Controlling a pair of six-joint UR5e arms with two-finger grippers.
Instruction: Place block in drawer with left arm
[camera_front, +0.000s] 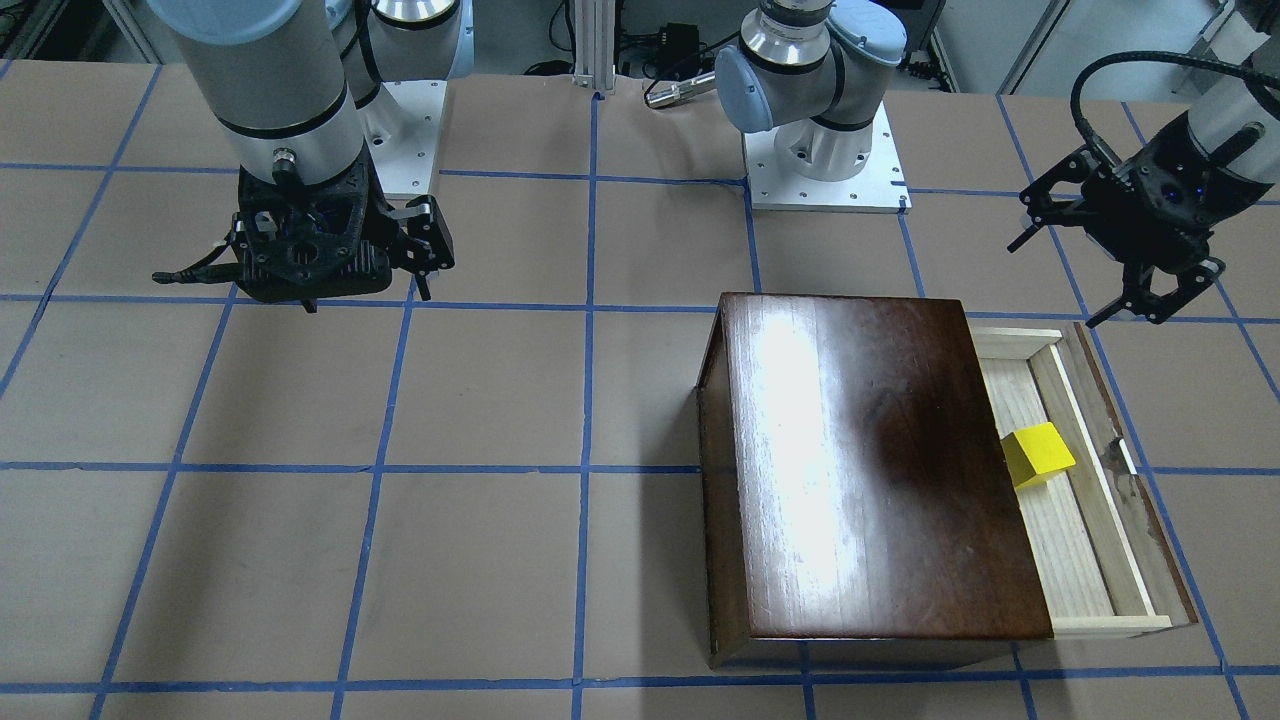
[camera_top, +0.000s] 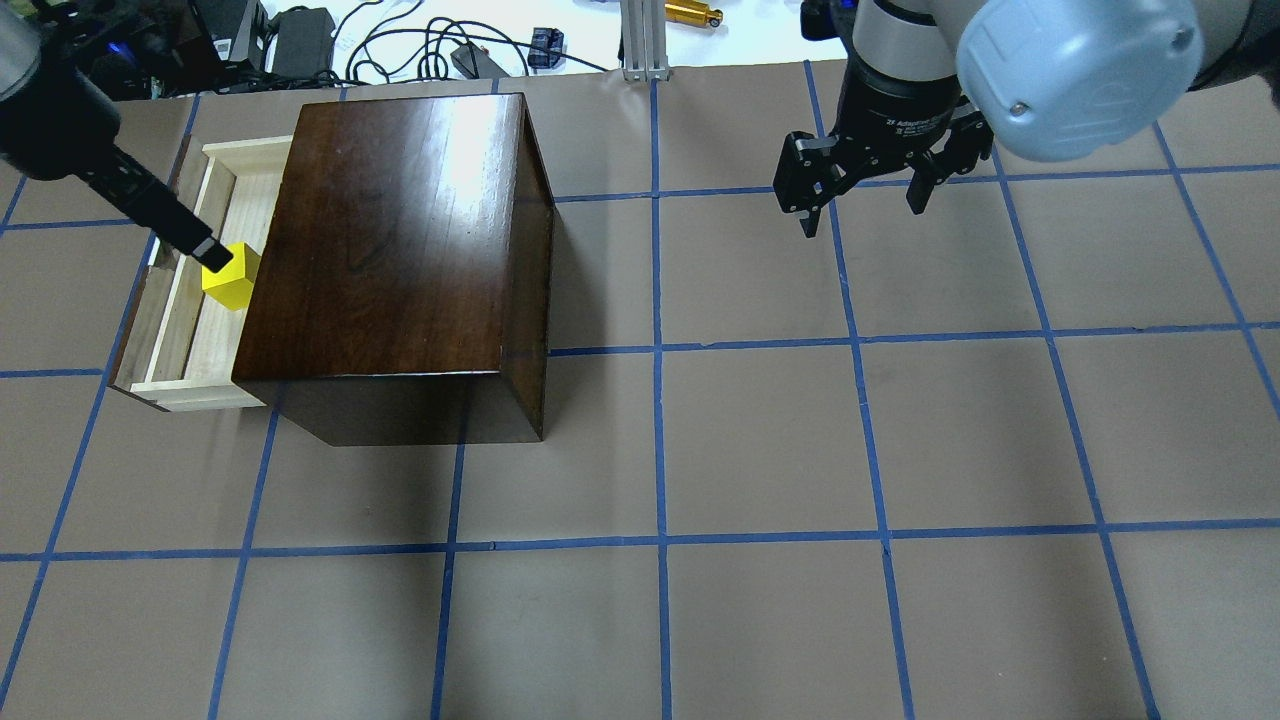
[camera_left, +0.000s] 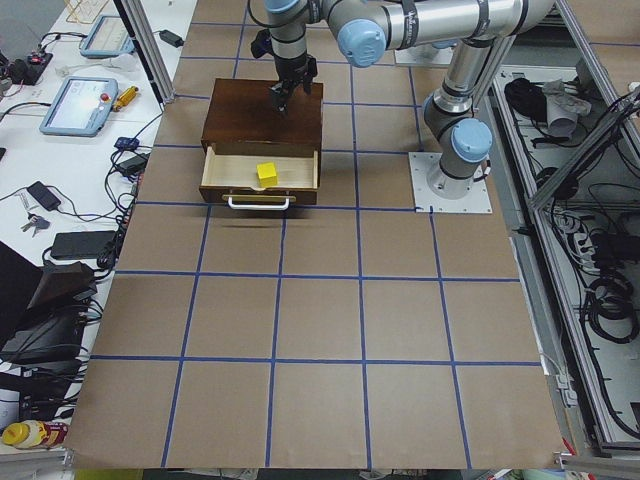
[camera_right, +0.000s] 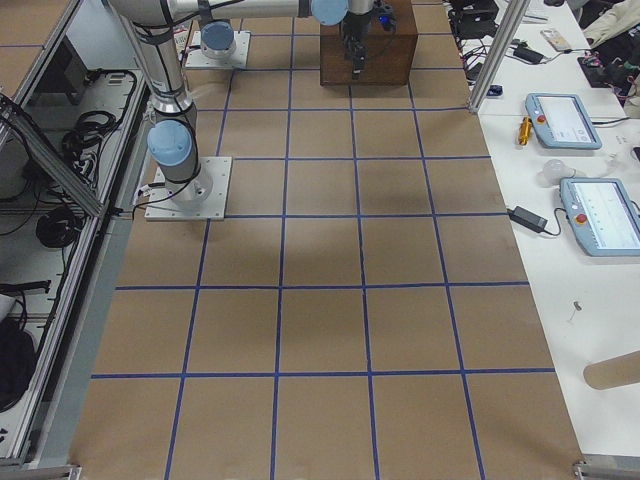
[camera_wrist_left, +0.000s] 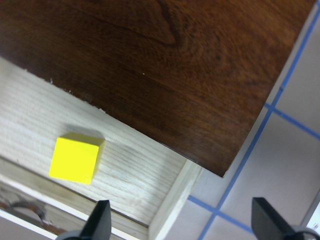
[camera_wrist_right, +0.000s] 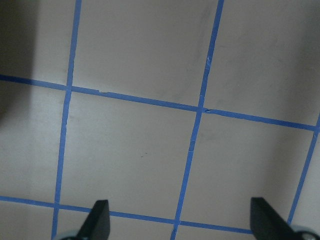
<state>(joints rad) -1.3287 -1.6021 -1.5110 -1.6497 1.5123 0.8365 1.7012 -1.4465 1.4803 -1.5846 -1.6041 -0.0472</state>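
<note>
Yellow against pale wood, the block (camera_front: 1038, 455) lies on the floor of the open drawer (camera_front: 1078, 560), about midway along it and close beside the dark box (camera_front: 860, 460). In the front-facing view the left gripper (camera_front: 1055, 283) hangs off the drawer's robot-side end, its fingers spread and holding nothing, apart from the block. The right gripper (camera_front: 300, 285) hangs over the table (camera_front: 500, 560) on the other side, also spread.

From overhead, one finger (camera_top: 160, 212) of the left gripper slants in from the view's left edge. Its tip overlaps a corner of the block (camera_top: 230, 277), and contact cannot be judged from this angle. The drawer (camera_top: 215, 335) juts from the left side of the box (camera_top: 400, 230). The right gripper (camera_top: 862, 200) stands parted, well away.

In the left side view the block (camera_left: 266, 172) sits in the drawer (camera_left: 230, 170) behind a pale handle (camera_left: 259, 203), and the left gripper (camera_left: 283, 100) shows against the box (camera_left: 240, 120).

In the right side view the right gripper (camera_right: 354, 50) shows small in front of the far box (camera_right: 385, 60).

The left wrist camera looks down on the block (camera_wrist_left: 76, 160) on the drawer floor (camera_wrist_left: 140, 167). It lies just beyond one fingertip (camera_wrist_left: 100, 220), outside the wide gap between the two and touching neither.

The right wrist camera shows two fingertips (camera_wrist_right: 97, 220) far apart over blue tape lines (camera_wrist_right: 195, 130).
</note>
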